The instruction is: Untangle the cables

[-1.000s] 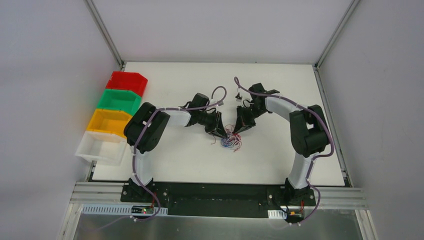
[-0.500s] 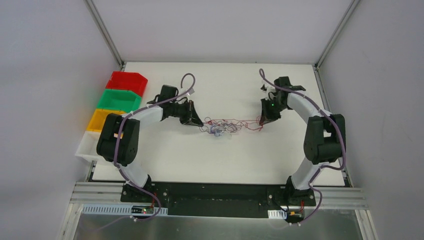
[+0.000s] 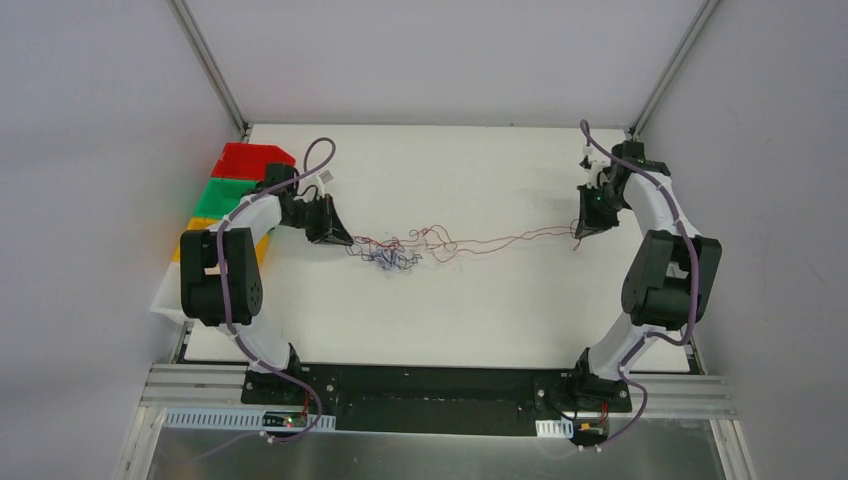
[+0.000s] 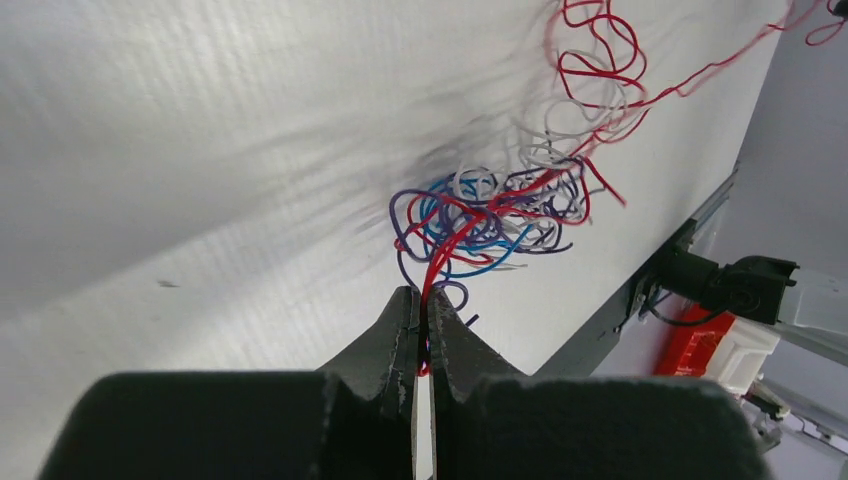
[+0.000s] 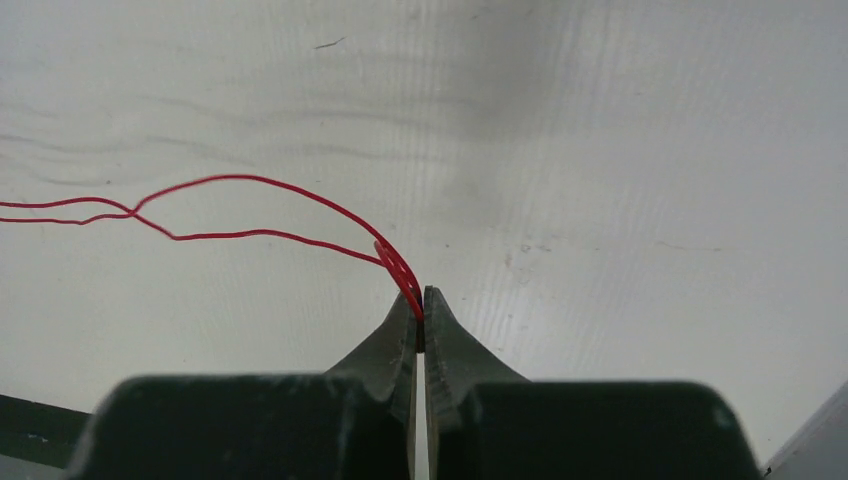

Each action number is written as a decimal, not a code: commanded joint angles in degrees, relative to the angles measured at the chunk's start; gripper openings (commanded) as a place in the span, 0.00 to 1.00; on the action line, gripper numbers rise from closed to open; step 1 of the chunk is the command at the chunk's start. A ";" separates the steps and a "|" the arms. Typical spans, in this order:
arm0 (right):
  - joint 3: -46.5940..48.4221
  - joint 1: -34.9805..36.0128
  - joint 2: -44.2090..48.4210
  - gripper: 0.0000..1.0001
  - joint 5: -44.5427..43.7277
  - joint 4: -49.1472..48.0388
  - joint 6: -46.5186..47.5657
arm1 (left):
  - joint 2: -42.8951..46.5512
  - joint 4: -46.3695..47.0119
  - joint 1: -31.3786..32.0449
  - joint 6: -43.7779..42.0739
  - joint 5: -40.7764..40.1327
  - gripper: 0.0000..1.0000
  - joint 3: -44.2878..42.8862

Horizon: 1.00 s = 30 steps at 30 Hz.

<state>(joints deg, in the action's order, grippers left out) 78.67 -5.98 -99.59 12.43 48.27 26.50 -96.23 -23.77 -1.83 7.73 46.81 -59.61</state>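
Cables (image 3: 385, 258): knot toward nine o'clock; left pincer (image 4: 420, 305) and right pincer (image 5: 420, 300) each pinch red strands. I would part them slowly, easing if the knot tightens.

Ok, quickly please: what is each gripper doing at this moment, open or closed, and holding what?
Left gripper: closed, pinching the cables at their tangled end.
Right gripper: closed, pinching red strands of the cables.

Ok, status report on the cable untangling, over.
Left end effector shut on cables at the knot. Right end effector shut on red strands. Knot uncleared, near left. Nothing obstructing.
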 commanded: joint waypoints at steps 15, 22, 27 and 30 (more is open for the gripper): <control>19.56 -8.94 -1.08 0.00 2.84 6.21 -1.63 | -3.79 -9.69 -3.29 -9.19 -12.11 0.00 -1.63; 28.51 -11.51 -1.30 0.00 8.32 10.04 -3.39 | -3.53 -11.67 -4.06 -11.33 -12.82 0.00 -0.49; 30.63 -11.34 0.01 0.00 14.45 10.81 -6.56 | -2.60 -12.63 -1.70 -11.09 -8.23 0.00 -0.39; 33.51 -11.46 0.72 0.00 15.76 10.53 -8.50 | -0.54 -13.13 1.51 -11.68 -10.15 0.00 0.79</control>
<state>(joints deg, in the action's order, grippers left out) 106.74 -17.17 -101.01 23.70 57.52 21.61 -100.47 -33.95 -3.84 -1.69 36.75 -60.47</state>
